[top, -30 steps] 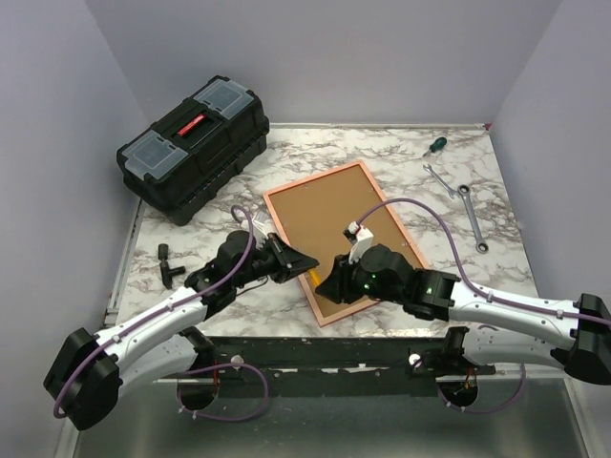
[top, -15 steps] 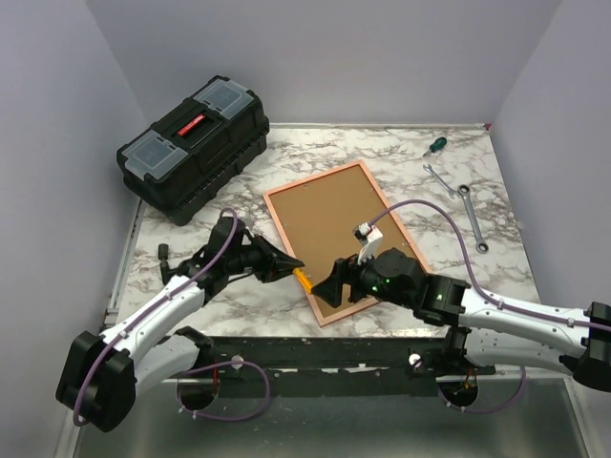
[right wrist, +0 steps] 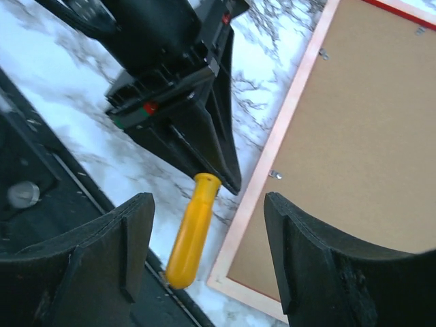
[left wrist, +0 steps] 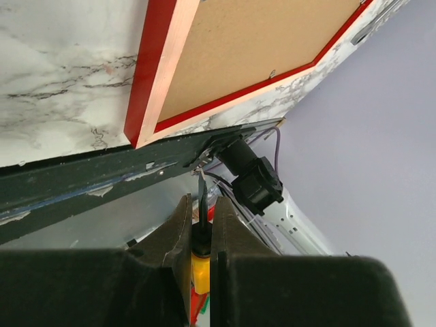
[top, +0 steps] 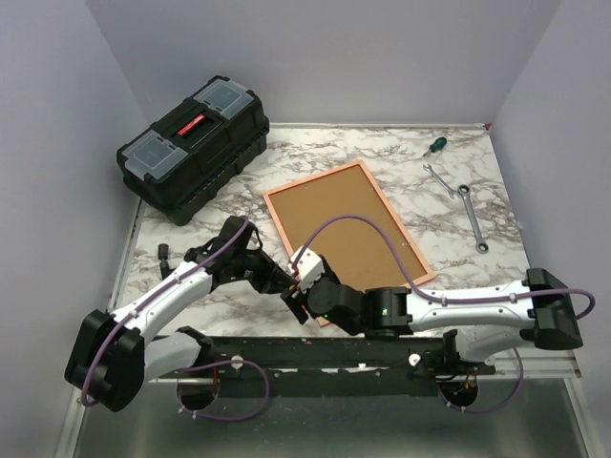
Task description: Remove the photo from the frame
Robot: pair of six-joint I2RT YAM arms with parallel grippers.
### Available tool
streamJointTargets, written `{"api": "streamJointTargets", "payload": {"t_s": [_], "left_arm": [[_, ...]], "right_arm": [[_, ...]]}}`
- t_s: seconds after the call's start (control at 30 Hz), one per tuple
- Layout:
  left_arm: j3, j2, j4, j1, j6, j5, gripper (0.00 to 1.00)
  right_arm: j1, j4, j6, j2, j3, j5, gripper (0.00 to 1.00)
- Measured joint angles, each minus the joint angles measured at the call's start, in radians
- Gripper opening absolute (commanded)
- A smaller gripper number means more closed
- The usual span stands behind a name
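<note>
At the near-left corner of the frame, face-down on the bench: left pincer pinching a yellow-handled tool, right pincer spread alongside; photo unseen, presumably under the brown backing board; step judged tab release, next passing the tool to the right pincer.

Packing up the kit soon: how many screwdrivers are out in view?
2. The green-handled screwdriver lies near the far right corner of the table; the yellow-handled screwdriver is gripped in the left tool. The shut toolbox could hide more.
</note>
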Motion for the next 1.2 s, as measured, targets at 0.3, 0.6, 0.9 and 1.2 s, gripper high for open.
{"api": "streamJointTargets", "payload": {"t_s": [0.3, 0.6, 0.9, 1.2], "left_arm": [[-0.019, -0.02, 0.002, 0.01, -0.016, 0.039, 0.0], [-0.027, -0.021, 0.011, 0.013, -0.032, 0.043, 0.0], [-0.039, -0.023, 0.022, 0.018, -0.044, 0.05, 0.0], [-0.043, -0.024, 0.053, 0.029, -0.071, 0.045, 0.26]], "right_arm": [[0.069, 0.007, -0.111, 0.088, -0.004, 0.101, 0.61], [0.083, 0.038, -0.137, 0.138, -0.027, 0.146, 0.38], [0.089, 0.068, -0.155, 0.143, -0.036, 0.186, 0.38], [0.106, 0.11, -0.187, 0.177, -0.036, 0.287, 0.01]]}}
